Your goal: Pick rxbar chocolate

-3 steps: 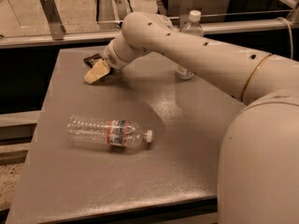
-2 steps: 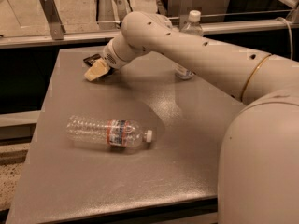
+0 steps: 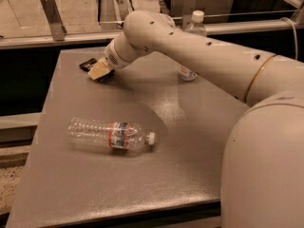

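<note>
Sitting at the far-left corner of the table [image 3: 190, 165], your hand [image 3: 99, 71] covers the rxbar chocolate [image 3: 87, 64], whose long axis pokes out leftward beneath it (grip state: you cannot tell).

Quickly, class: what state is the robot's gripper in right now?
Gripper: down at the rxbar chocolate, far left of the table; its state cannot be told.

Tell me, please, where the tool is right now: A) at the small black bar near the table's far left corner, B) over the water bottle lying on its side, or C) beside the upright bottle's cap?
A: the tool sits low at the rxbar chocolate near the far left corner of the table, well away from the lying bottle.
</note>
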Available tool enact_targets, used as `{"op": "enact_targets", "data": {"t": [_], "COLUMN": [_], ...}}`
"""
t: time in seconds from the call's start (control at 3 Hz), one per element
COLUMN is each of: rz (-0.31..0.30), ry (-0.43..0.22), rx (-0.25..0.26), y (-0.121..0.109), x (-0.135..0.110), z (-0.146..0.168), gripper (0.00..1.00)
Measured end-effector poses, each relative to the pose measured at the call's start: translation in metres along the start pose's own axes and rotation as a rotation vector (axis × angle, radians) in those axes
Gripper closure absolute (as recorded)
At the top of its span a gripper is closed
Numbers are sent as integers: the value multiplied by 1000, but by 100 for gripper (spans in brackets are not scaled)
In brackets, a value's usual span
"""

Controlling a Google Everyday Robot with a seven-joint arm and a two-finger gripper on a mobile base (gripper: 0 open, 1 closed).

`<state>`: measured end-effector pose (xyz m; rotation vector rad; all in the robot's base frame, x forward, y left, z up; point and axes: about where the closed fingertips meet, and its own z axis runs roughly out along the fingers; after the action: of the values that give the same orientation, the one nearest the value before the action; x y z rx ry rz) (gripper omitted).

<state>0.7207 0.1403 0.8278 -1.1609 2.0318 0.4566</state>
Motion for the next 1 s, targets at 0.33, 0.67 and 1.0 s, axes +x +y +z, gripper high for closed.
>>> {"op": "enact_targets", "data": {"t": [0.33, 0.67, 1.0], "rz": [0, 0, -70], "ry": [0, 0, -64], "rx": [0, 0, -17], "y": [0, 0, 15], "x": [-2, -2, -19], "z": [-1, -2, -29], "gripper": [100, 100, 100]}}
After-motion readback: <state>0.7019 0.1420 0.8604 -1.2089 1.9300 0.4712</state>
